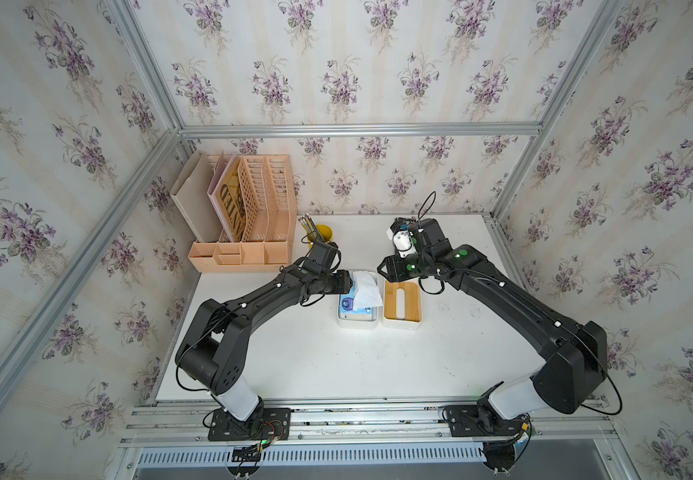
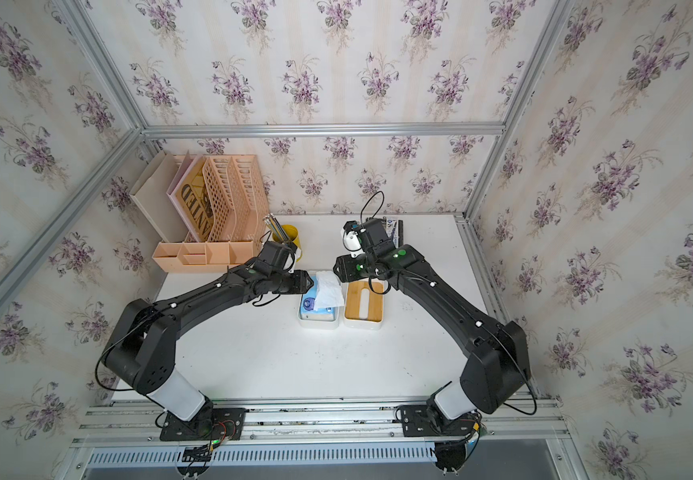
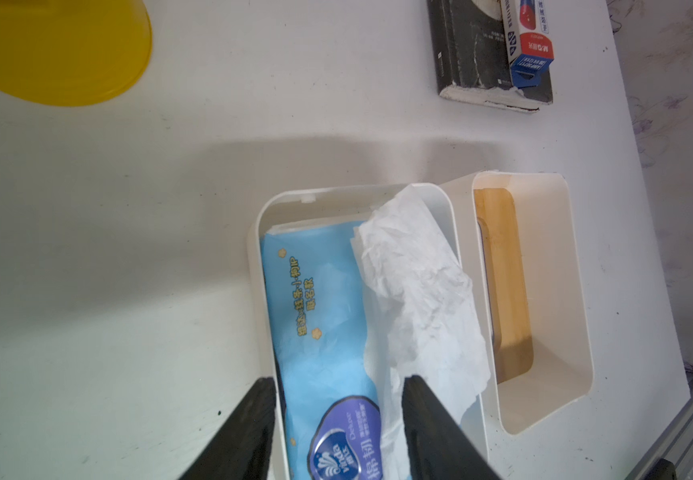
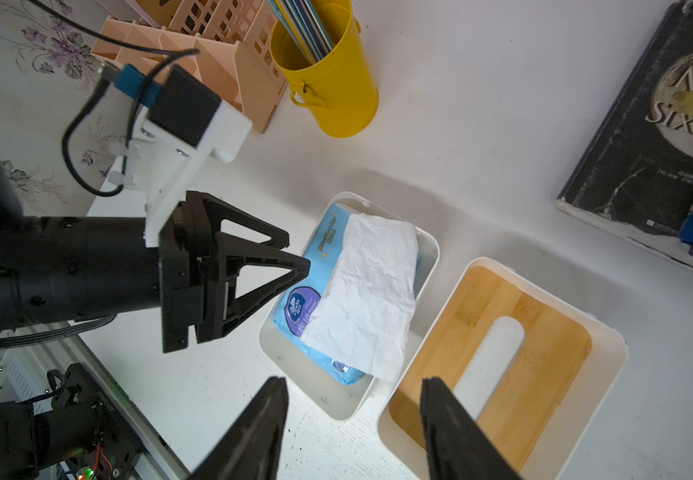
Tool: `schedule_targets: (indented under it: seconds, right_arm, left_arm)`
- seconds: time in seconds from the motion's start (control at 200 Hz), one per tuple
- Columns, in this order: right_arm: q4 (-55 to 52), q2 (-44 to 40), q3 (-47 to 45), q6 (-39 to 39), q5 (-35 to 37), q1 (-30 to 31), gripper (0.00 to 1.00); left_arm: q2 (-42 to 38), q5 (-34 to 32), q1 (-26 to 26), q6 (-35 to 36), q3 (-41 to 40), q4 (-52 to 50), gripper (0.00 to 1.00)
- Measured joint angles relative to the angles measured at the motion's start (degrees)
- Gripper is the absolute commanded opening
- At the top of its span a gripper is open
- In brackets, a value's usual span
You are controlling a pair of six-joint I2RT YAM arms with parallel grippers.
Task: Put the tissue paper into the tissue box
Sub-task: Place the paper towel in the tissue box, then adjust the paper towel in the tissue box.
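The tissue paper [image 1: 348, 306], a light-blue pack with a dark round logo and a crumpled white sheet on top, lies inside the open white tissue box [image 1: 357, 325] at mid-table in both top views. In the left wrist view the pack [image 3: 319, 311] fills the tub [image 3: 307, 195]. My left gripper [image 3: 338, 395] is open; one finger hangs outside the tub's wall and the other over the white sheet. From the right wrist view, its tips [image 4: 297, 253] hover at the pack's [image 4: 324, 249] edge. My right gripper [image 4: 355, 399] is open and empty above the tub's rim [image 4: 328, 399].
The bamboo lid [image 1: 403, 301] lies upside down right beside the tub. A yellow pencil cup [image 1: 321, 235] and a peach file organiser [image 1: 253, 208] stand at the back left. A black book [image 4: 648, 145] with a card packet [image 3: 529, 41] lies at the back right.
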Motion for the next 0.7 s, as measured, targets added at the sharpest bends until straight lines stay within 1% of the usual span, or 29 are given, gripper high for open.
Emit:
schedule_targets:
  seconds: [0.075, 0.09, 0.125, 0.255, 0.455, 0.699]
  right_arm:
    - [-0.2, 1.2, -0.1, 0.0, -0.2, 0.0, 0.58]
    - [-0.3, 1.6, -0.1, 0.0, -0.2, 0.0, 0.58]
    - [-0.3, 2.1, -0.1, 0.0, -0.2, 0.0, 0.58]
    - [-0.6, 4.0, -0.7, -0.3, 1.0, 0.2, 0.58]
    - [-0.6, 7.3, -2.6, -0.2, 2.5, 1.9, 0.57]
    - [0.7, 12.8, -1.0, 0.0, 4.0, 4.1, 0.56]
  left_arm:
    - [-1.5, -0.6, 0.5, 0.5, 0.3, -0.2, 0.55]
    - [-1.7, -0.7, 0.6, 0.6, 0.4, -0.3, 0.58]
    - [-1.9, -1.1, 1.0, 0.8, 0.9, -0.7, 0.59]
    - [-2.4, -1.4, 3.1, 2.8, 3.1, -3.0, 0.59]
    - [-3.1, -0.5, 6.8, 4.9, 2.8, -4.9, 0.59]
    - [-4.1, 0.6, 8.3, 6.4, 1.7, -5.5, 0.59]
